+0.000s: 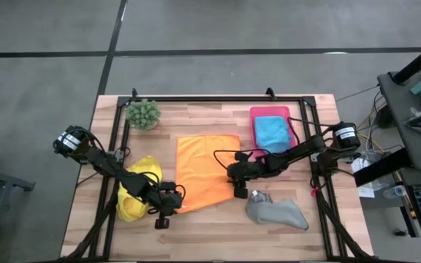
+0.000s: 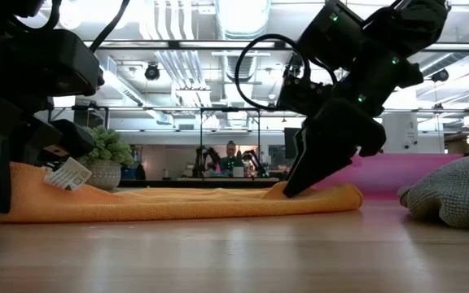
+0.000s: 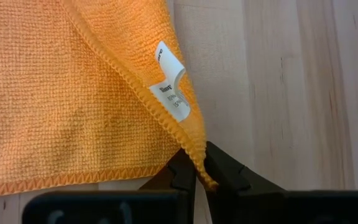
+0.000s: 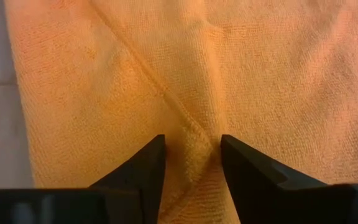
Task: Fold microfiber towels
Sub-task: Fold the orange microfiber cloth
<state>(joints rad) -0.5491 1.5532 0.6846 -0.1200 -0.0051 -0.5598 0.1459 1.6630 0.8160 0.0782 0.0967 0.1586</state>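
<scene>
Grey floor [image 1: 42,29], ceiling ducts [image 2: 243,16], bright overhead lights.

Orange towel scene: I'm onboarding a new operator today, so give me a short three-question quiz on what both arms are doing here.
1. True or false: the left gripper is shut on a corner of the orange towel.
2. Where does the blue towel lie? A) in the pink tray B) under the plant C) on the grey towel
3. Fill in: the right gripper has its fingers on either side of a raised ridge of the ______ towel.

Key: 1 true; 2 A; 3 orange.
</scene>
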